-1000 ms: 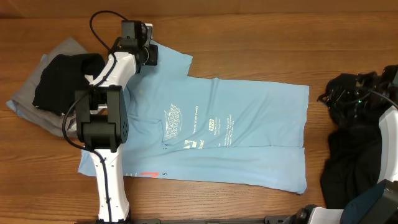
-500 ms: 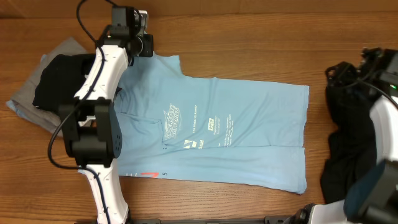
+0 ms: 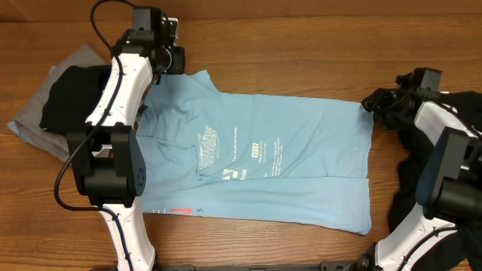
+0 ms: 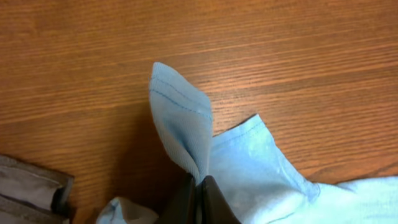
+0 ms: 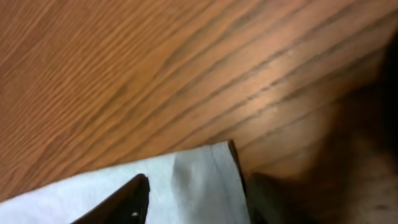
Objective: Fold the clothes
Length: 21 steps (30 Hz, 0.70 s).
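A light blue T-shirt [image 3: 301, 173] with white lettering lies spread flat across the wooden table. My left gripper [image 3: 173, 59] is at its far left sleeve and is shut on a pinched fold of that sleeve [image 4: 180, 118], which stands up from the wood between the dark fingers [image 4: 199, 190]. My right gripper [image 3: 371, 102] hovers at the shirt's far right hem corner [image 5: 205, 171]. Its jaws are open, one on each side of that corner [image 5: 193, 186], and the fabric there lies flat.
A black shirt [image 3: 71, 94] rests on a folded grey one [image 3: 30, 120] at the left edge. A heap of black clothes [image 3: 422, 188] lies at the right, under my right arm. Bare wood runs along the far side.
My left gripper has drawn the sleeve a little left and farther back. My right gripper has swung from over the black heap to the shirt's far right corner, its jaws narrowing slightly.
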Tool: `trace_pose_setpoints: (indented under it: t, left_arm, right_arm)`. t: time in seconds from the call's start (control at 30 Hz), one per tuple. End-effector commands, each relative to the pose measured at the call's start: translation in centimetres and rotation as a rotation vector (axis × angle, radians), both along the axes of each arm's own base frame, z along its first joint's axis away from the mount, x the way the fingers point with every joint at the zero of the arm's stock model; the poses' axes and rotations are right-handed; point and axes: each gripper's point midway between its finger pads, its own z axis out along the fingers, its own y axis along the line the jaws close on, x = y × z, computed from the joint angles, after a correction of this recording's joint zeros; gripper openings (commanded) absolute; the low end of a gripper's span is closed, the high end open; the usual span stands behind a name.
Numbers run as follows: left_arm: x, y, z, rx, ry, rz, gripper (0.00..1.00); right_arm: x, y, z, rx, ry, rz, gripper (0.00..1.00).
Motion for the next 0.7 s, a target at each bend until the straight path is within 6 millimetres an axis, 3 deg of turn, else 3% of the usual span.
trace_pose_setpoints:
  t: [0.0, 0.13, 0.23, 0.37, 0.53, 0.67]
  left_arm:
    - [-0.2, -0.6, 2.4, -0.02, -0.037, -0.016, 0.04]
    - [-0.6, -0.6, 2.5, -0.019, -0.025, -0.016, 0.04]
    - [-0.9, -0.5, 3.2, -0.015, -0.029, -0.014, 0.04]
    - [-1.2, 0.4, 5.4, 0.011, -0.064, 0.008, 0.04]
    - [-2.7, 1.5, 8.8, 0.059, -0.096, 0.044, 0.04]
    - [-5.1, 1.7, 8.9, 0.064, -0.023, 0.043, 0.04]
  right_arm:
    - [-0.5, 0.8, -2.2, 0.002, 0.05, 0.011, 0.46]
    - [-0.6, 0.9, -2.1, 0.002, 0.05, 0.015, 0.13]
    - [-0.7, 0.6, -1.8, 0.007, 0.053, 0.007, 0.04]
    - [-0.9, -0.1, 0.2, 0.009, 0.041, -0.008, 0.04]
    - [-1.9, -0.3, 4.1, 0.003, 0.016, -0.021, 0.04]
    - [-3.4, 0.1, 7.1, 0.004, 0.016, -0.025, 0.04]
